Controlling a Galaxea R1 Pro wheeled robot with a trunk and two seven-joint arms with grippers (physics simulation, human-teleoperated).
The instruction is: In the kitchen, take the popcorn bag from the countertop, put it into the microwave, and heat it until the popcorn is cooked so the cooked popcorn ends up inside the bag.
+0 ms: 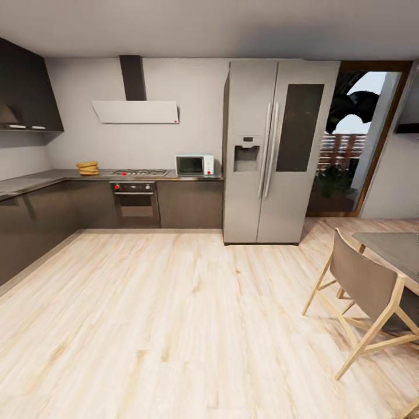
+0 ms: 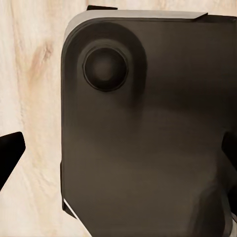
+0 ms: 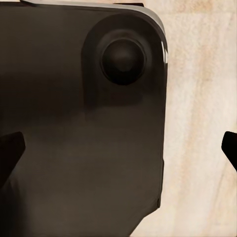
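Position: the head view looks across a wide stretch of pale wood floor [image 1: 174, 326] toward the kitchen units on the far wall.
Microwave: a small pale box [image 1: 195, 164] with a dark door stands on the countertop [image 1: 35, 180], at its end just beside the tall steel fridge [image 1: 273, 151].
Hob: a steel gas hob [image 1: 139, 172] sits in the countertop between the microwave and the corner, above a dark oven [image 1: 136, 203] with red knobs.
Popcorn bag: a low tan-yellow object [image 1: 88, 168] rests on the countertop beyond the hob, well apart from the microwave; at this range it is too small to confirm, but it may be the bag.
Extractor: a white hood [image 1: 135, 111] hangs on the wall above the hob.
Dining corner: a wooden chair [image 1: 366, 302] stands by a grey table [image 1: 390, 250], near the doorway beside the fridge.
Left gripper: dark fingertips [image 2: 10, 153] show at both edges of the left wrist view, wide apart, released, nothing between them; beneath lies the robot's dark base [image 2: 148, 133] and floor.
Right gripper: dark fingertips [image 3: 10, 153] likewise spread at both edges of the right wrist view, released and empty, over the same dark base and floor.
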